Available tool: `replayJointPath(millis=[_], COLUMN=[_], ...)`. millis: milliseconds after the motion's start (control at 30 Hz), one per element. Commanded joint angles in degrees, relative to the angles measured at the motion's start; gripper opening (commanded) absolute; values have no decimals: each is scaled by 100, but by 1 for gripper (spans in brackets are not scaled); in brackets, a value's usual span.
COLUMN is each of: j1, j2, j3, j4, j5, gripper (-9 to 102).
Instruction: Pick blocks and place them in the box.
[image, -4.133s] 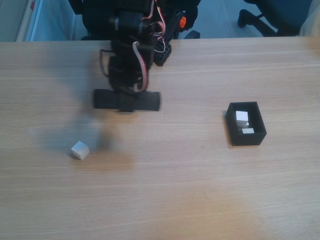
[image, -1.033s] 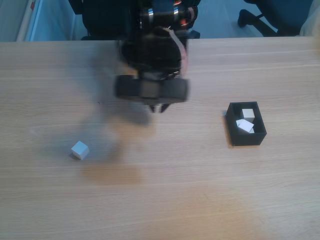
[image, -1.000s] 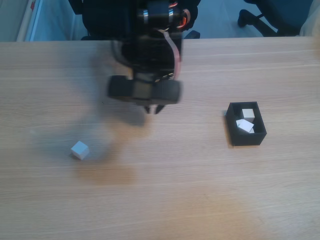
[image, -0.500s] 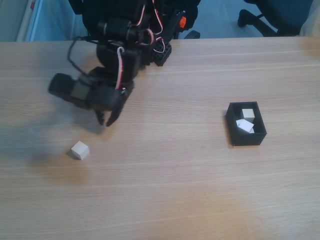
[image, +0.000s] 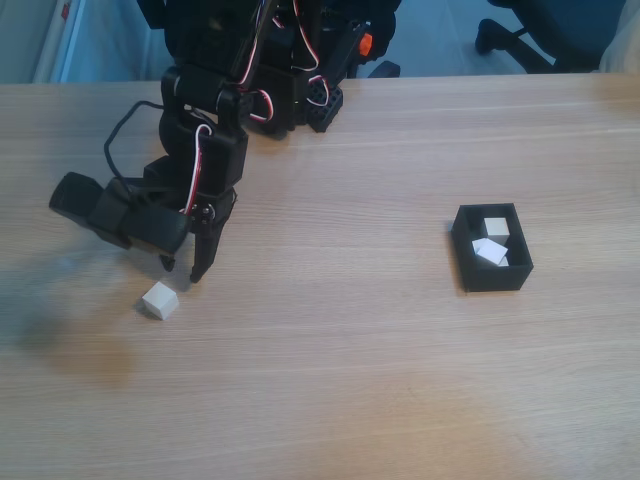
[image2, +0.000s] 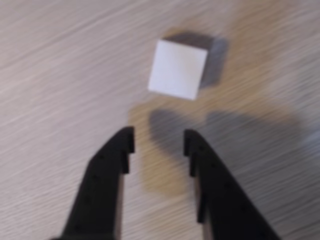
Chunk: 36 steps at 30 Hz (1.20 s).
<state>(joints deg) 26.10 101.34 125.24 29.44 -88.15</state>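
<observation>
On the left half of the wooden table, your gripper hangs just above and beside a lone white block, and the risk is in how they line up. Through the wrist view, the block lies ahead of the gripper and a little to the right of the gap, turned at an angle to the fingers. Lower straight down from here and you would likely close on bare wood, or a fingertip could clip a corner and knock the block aside. The gap also looks narrower than the block, and a skewed approach may pinch it by its edges and let it twist free. Both fingers stand slightly apart, holding nothing and touching nothing. Far off on the right in the fixed view, the black box already holds several white blocks.
</observation>
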Motion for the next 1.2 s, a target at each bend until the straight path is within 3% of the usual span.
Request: replayJointPath(millis=[0,167,233,533,900,1167], j1=[62,70,88,185,255,272], j2=[-62,-316,-431,-896,-1327,-1485], j3=[-422,-650,-729,-1081,-1397,-1600], j4=[-114,-158,-167,-246,-387,-431], j5=[26,35,-18,-132,-202,-264], gripper=[10,13,19,19,15,3])
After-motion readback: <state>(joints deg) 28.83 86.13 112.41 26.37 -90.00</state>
